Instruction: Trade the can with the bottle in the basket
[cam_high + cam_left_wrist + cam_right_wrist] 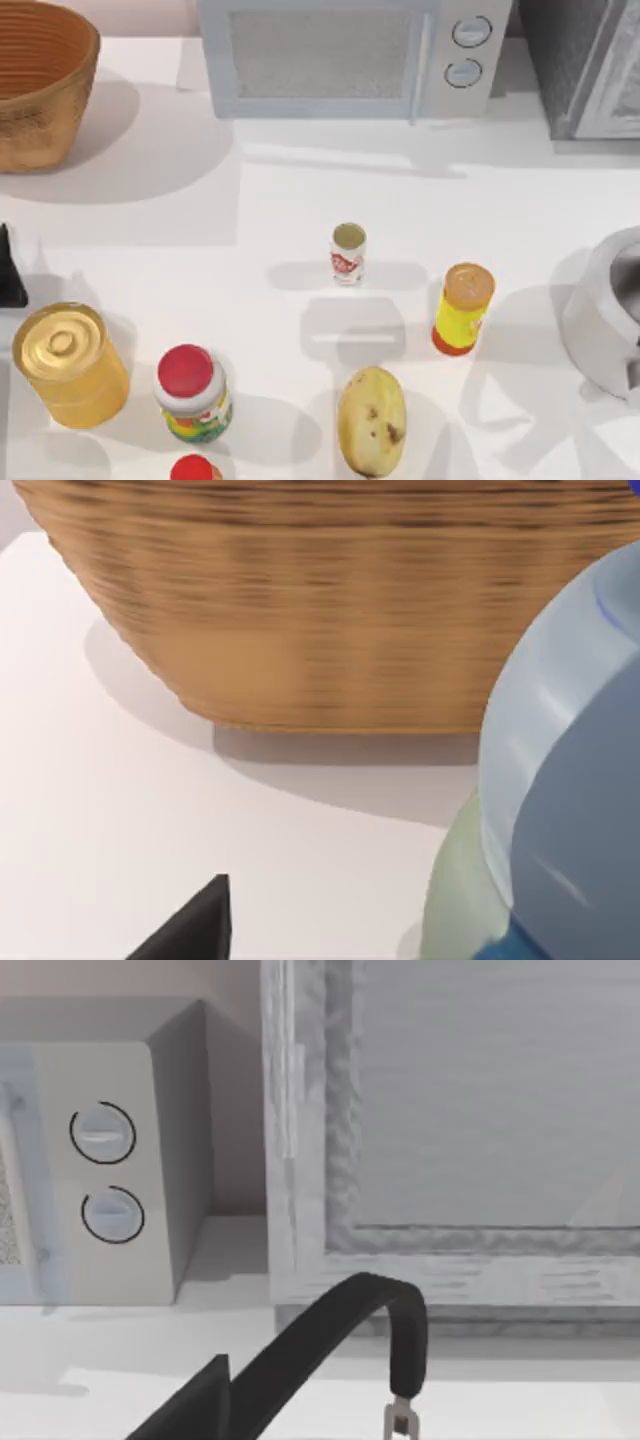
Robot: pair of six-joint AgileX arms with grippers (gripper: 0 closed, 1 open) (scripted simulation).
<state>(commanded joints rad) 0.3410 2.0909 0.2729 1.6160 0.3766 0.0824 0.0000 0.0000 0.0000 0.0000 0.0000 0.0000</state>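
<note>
One can (348, 253) stands upright near the middle of the surface (250, 210), white with red markings, its pale top facing the overhead camera. It stands apart from everything around it and well away from both grippers. One basket (40, 85) sits at the top view's far left corner, cut off by the frame edge, and the part of its ribbed inside that is in frame holds nothing.

The top view also counts one golden tin (68, 365), one yellow bottle with an orange cap (463, 308), one potato (372, 420), and two red caps: one on a full jar (192, 395), and a second cap (195, 468) clipped by the lower edge. A microwave (350, 55) with two dials stands at the back. A grey round vessel (605, 315) is cut off at the right edge.

The left wrist view adds one bottle (565, 770), clear and bluish. It looms very close to the camera beside the left gripper (190, 932), with the basket's woven outer wall just beyond. Whether that gripper is clamped on the bottle cannot be told, since a single dark tip pokes into frame.

The right wrist view brings in the microwave's side, a grey cabinet (450, 1110) and a black curved handle (395, 1325) just ahead of the right gripper (190, 1408). That gripper's state cannot be told either.
</note>
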